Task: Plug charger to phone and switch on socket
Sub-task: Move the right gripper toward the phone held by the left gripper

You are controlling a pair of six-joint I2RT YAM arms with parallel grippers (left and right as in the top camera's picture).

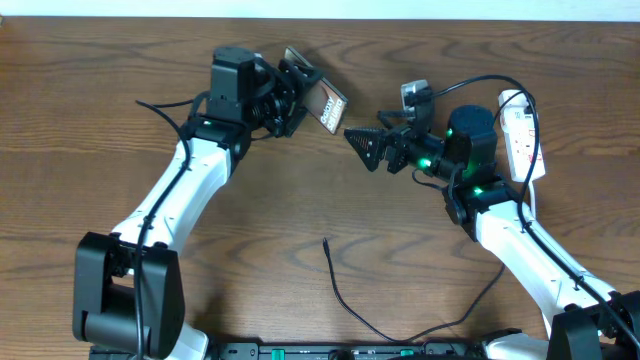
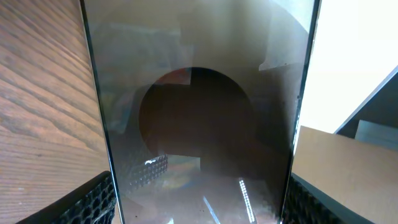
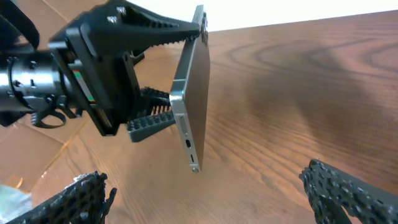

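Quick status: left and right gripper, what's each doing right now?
Left gripper: closed on the phone.
Right gripper: open, holding nothing.

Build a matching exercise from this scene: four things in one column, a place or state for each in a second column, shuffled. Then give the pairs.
Things:
1. phone
2. charger
3. socket
4. right fingers

Places or states:
A. lying loose on the table, nothing gripping it
B. spread open and empty, pointed towards the phone
C. held up off the table, tilted, between the left fingers
D. on the table at the robot's right, beside the right arm

Pairs: 1-C, 2-A, 3-D, 4-B
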